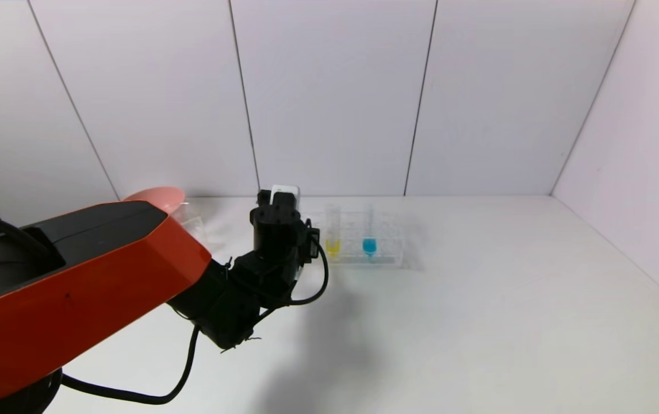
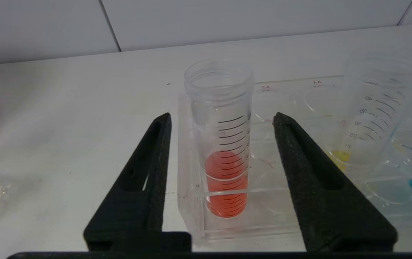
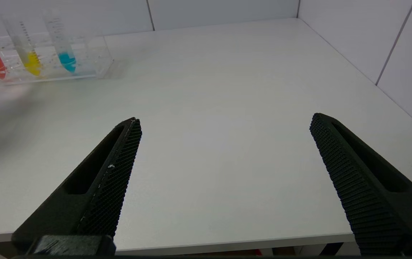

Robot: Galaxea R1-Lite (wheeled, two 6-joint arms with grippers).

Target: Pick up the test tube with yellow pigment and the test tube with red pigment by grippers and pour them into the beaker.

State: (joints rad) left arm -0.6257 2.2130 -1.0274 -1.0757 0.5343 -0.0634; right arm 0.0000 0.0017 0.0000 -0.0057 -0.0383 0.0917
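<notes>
Left gripper [image 2: 222, 120] is stretched out off that big orange-shelled arm, reaching forward and a bit down toward the back of the white table [image 1: 508, 299], wrist pitched so the black fingers [image 2: 145, 180] point at the left end of the clear tube rack [image 1: 390, 253]. Its fingers sit spread apart, one on each side of the test tube with red pigment [image 2: 225, 172], with a visible gap on both sides, so nothing is clamped. That tube stands upright in the end slot of the rack, red-orange liquid filling its lower part. Right gripper [image 3: 225, 124] hangs low near the front edge of the table, well apart from the rack, fingers wide open over bare tabletop and not holding anything. Further along the rack is the test tube with yellow pigment [image 1: 333, 238], upright too, and past it a tube with blue liquid [image 1: 369, 241]. Over on the left, behind the arm's shell, a pink bowl [image 1: 160, 196] peeks out, with something clear and see-through just beside it that might be the beaker [image 1: 191, 221], though it's mostly hidden so I can't really tell.
</notes>
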